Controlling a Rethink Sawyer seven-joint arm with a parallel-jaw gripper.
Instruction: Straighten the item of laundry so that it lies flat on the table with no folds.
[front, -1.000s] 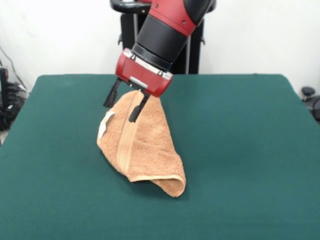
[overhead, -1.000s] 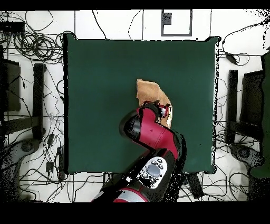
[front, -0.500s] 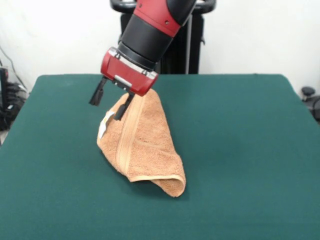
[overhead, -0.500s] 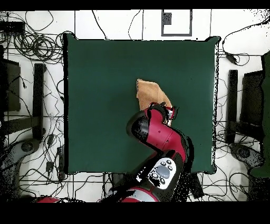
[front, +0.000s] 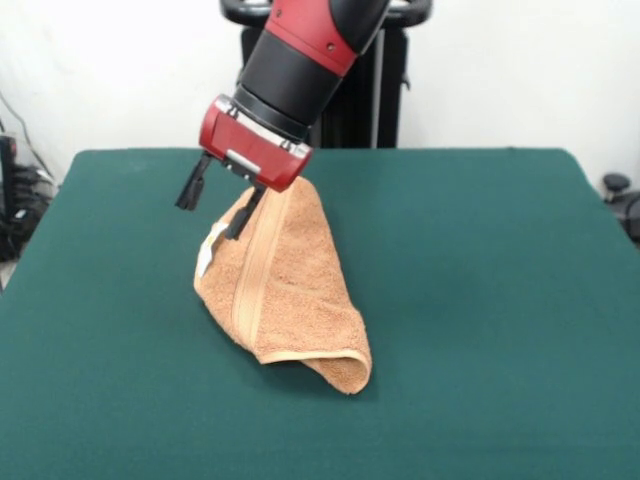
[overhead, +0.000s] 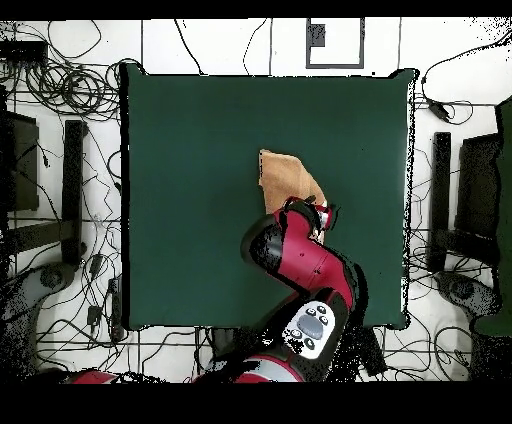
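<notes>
One end effector (front: 213, 198), fingers spread and gripping nothing, hangs above the far end of one folded towel (front: 283, 290). The towel lies near the middle of the tabletop (front: 480, 300), its long axis running near-to-far, one white tag (front: 206, 254) showing.

You see the gripper (front: 212, 203) shifted toward the left side of the front view compared with one second ago; its jaws stand apart, one above the surface (front: 480, 300), the other at the towel (front: 290, 290) edge. The towel's far tip is still partly covered.
</notes>
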